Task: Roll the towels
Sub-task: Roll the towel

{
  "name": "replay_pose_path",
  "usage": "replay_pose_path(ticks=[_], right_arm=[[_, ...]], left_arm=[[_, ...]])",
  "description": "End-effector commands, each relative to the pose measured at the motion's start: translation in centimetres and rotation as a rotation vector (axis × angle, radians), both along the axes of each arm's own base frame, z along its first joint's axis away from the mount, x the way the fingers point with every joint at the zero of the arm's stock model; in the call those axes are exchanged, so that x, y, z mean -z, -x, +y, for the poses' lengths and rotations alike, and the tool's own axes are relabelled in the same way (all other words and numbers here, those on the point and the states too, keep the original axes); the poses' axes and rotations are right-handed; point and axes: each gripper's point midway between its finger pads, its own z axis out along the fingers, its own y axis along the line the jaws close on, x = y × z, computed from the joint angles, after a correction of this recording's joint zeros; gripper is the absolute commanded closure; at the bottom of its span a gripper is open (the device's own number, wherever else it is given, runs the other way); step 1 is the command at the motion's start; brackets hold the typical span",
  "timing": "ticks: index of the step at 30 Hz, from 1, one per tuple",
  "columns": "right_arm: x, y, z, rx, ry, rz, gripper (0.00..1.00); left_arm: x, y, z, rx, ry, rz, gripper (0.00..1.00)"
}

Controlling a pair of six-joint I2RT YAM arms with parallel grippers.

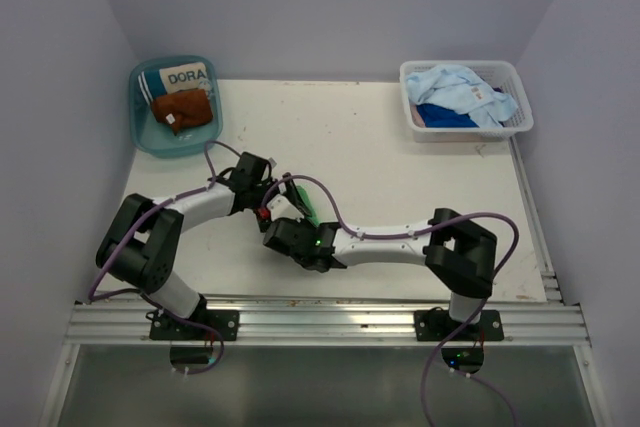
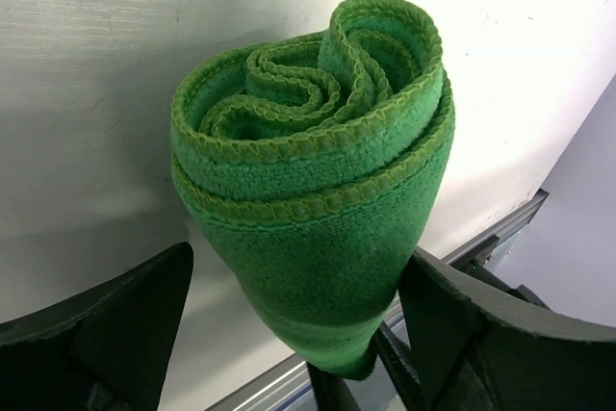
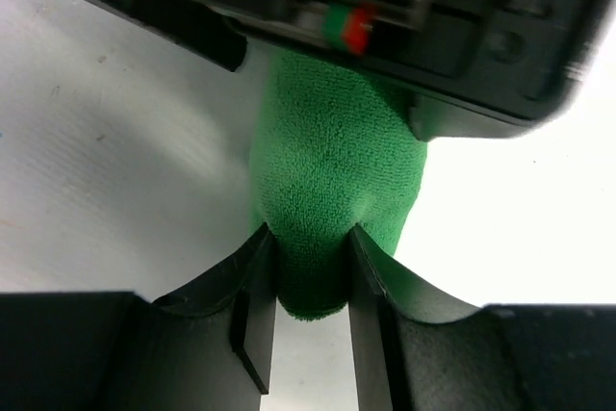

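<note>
A bright green towel [image 2: 318, 141], rolled into a tight spiral, hangs between the two grippers over the near middle of the table [image 1: 400, 147]. My right gripper [image 3: 310, 238] is shut on the roll's lower tip [image 3: 332, 141]. My left gripper [image 2: 298, 267] stands open around the roll: one finger [image 2: 462, 324] touches it and the other [image 2: 125, 324] stands apart. In the top view the green towel [image 1: 304, 205] shows only as a sliver between the arms. A rust-brown towel [image 1: 183, 110] lies in the teal tub. Light blue [image 1: 460, 87] and dark blue [image 1: 445, 115] towels lie in the white basket.
The teal tub [image 1: 140, 132] at the back left also holds a white-and-teal "DORA" item [image 1: 187, 77]. The white basket [image 1: 512, 75] stands at the back right. An aluminium rail [image 1: 330, 322] runs along the near edge. The left gripper's body [image 3: 385, 16] is close beside the right gripper.
</note>
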Motion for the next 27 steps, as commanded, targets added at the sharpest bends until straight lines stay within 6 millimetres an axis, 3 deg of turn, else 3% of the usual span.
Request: replay_pose_path(ticks=[1, 8, 15, 20, 22, 24, 25, 27], right_arm=[[-2.5, -0.6, 0.9, 0.017, -0.178, 0.012, 0.69], [-3.1, -0.6, 0.6, 0.023, -0.307, 0.065, 0.69], [-2.5, -0.2, 1.0, 0.030, -0.335, 0.121, 0.66], [-2.3, -0.5, 0.5, 0.068, -0.419, 0.180, 0.64], [-2.4, -0.8, 0.2, 0.088, -0.461, 0.211, 0.63], [-2.6, -0.9, -0.2, 0.094, -0.478, 0.222, 0.53], [-2.8, -1.0, -0.4, 0.095, -0.482, 0.224, 0.38], [-3.2, -0.8, -0.7, 0.090, -0.477, 0.226, 0.27]], left_arm=[[-1.6, -0.3, -0.2, 0.015, 0.011, -0.039, 0.11], [-1.1, -0.3, -0.6, 0.026, 0.024, -0.030, 0.06], [-0.7, -0.8, -1.5, 0.011, 0.042, -0.030, 0.22], [-0.3, -0.7, -1.8, 0.017, 0.038, -0.027, 0.22], [-0.4, -0.7, -1.9, 0.017, 0.039, -0.032, 0.31], [-0.5, -0.8, -1.9, 0.013, 0.034, -0.037, 0.43], [-0.7, -1.0, -1.9, 0.011, 0.036, -0.041, 0.45], [-0.8, -1.2, -1.8, 0.009, 0.024, -0.047, 0.51]])
